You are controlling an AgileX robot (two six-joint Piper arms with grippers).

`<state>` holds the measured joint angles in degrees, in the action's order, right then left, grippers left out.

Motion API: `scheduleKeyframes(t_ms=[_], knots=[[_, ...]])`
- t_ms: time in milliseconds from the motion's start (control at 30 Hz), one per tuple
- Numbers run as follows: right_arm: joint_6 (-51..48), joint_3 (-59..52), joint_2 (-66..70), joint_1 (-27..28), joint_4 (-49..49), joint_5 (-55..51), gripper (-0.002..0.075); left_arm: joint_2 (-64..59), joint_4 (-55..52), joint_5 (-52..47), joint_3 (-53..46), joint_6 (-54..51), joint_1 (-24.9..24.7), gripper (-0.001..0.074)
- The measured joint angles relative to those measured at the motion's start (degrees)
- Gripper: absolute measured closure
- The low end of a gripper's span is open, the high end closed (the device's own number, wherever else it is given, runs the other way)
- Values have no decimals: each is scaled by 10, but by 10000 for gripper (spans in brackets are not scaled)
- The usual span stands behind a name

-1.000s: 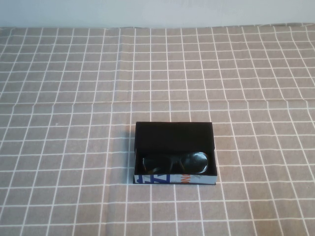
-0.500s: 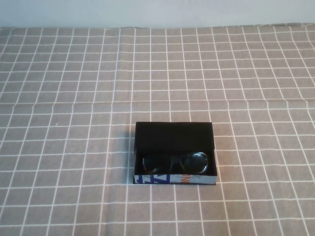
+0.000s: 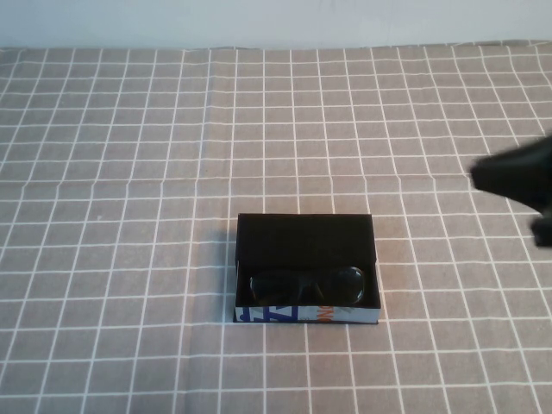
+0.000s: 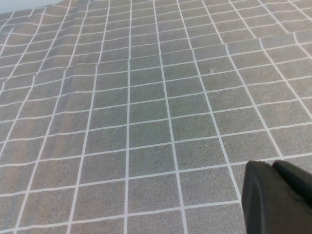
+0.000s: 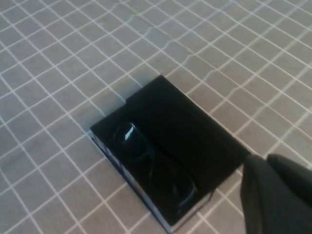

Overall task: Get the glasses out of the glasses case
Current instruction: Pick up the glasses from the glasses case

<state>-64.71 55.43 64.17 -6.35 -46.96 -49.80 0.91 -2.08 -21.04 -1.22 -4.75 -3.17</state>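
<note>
Glasses (image 3: 309,285) lie snug inside the open glasses case (image 3: 306,235) at mid-table. Right gripper (image 3: 520,177) hovers off to its right — finger spread I cannot tell. Left gripper (image 4: 278,197) is over bare cloth. A shallow pinch might drag the light case along.

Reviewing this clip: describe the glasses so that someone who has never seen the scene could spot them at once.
On the grey checked tablecloth sits one open glasses case, black inside, just near of centre. The glasses lie inside it along the patterned blue, white and orange front edge: black frame, dark squarish lenses catching glare. The right gripper hangs at the table's right side; the left gripper shows only in its wrist view.
</note>
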Motion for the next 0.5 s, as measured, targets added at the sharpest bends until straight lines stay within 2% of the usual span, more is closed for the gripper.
scheduleKeyframes(t_ms=[267, 500], knots=[[-10, 116, 150, -109, 86, -6, 743, 0, 0, 0, 0, 0, 0, 739], [16, 194, 269, -200, 207, -9, 743, 0, 0, 0, 0, 0, 0, 739]])
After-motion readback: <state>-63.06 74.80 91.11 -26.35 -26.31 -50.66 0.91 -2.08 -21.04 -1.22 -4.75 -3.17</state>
